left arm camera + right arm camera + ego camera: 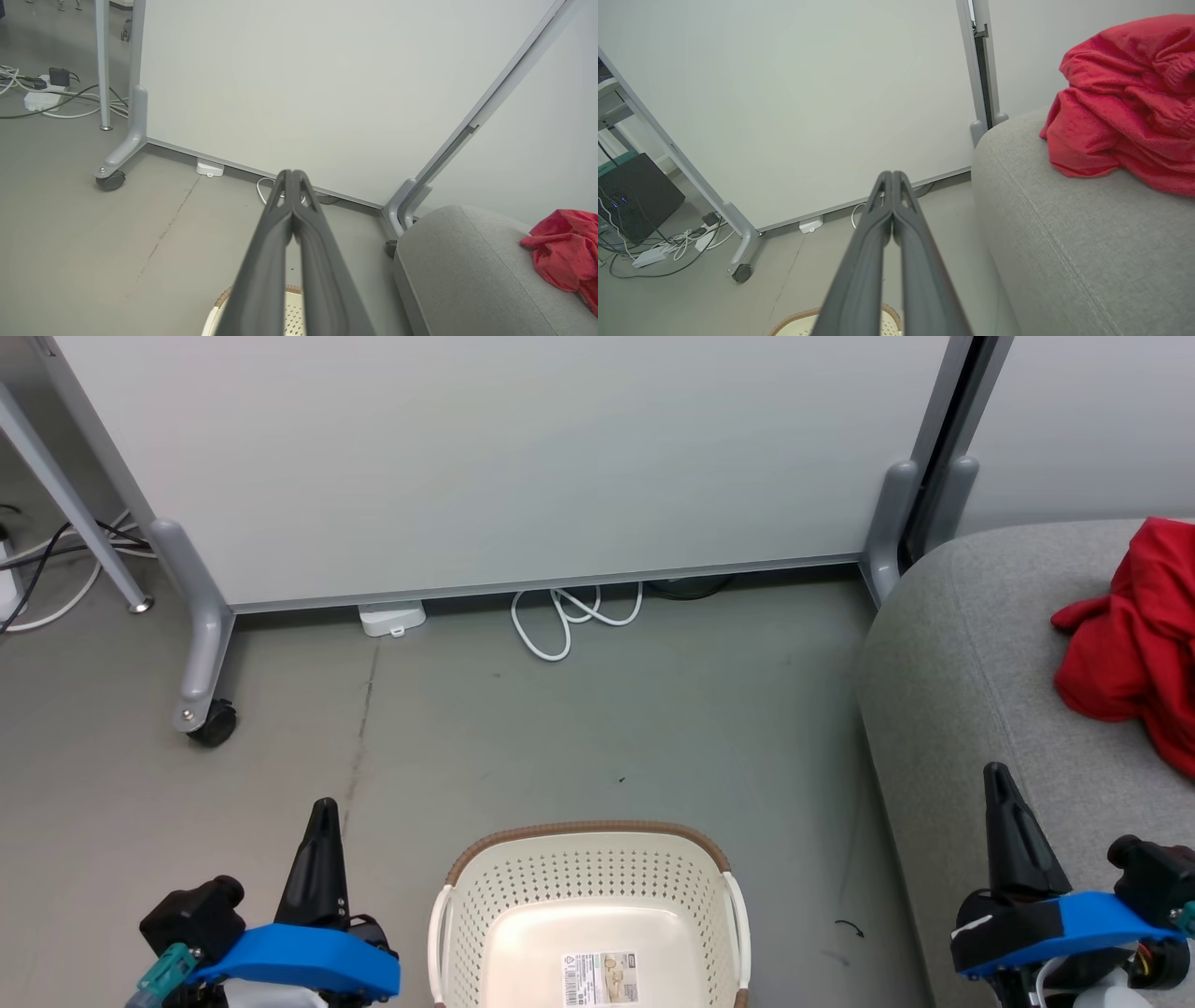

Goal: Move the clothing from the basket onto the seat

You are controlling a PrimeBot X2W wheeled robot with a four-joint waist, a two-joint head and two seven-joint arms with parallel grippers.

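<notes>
1. The clothing (pixel 1130 644) looks light, soft and limp. It should sag and drape from any single hold rather than keep a shape. Its fuzzy surface ought to grip well between the fingers and not slip.
2. If it needs handling again, the best hold is probably a raised fold or the bunched ridge on top of the heap. A flat edge pressed to the upholstery would be harder to pinch.
3. It shows as one crumpled bright red heap, deeply creased, with a fleecy texture in the right wrist view. I cannot tell one garment from another in it.
4. The heap lies on the seat (pixel 962 709), a grey rounded sofa standing to the right of the basket (pixel 588 826). It is well apart from the basket and on its far right.
5. The basket's visible floor is bare apart from a label sticker (pixel 600 978), so the move seems done.
6. The left gripper (pixel 324 807) hangs just left of the basket, its fingers pressed together on nothing.
7. The right gripper (pixel 997 777), well to the basket's right by the seat's edge, is likewise closed and empty.
</notes>
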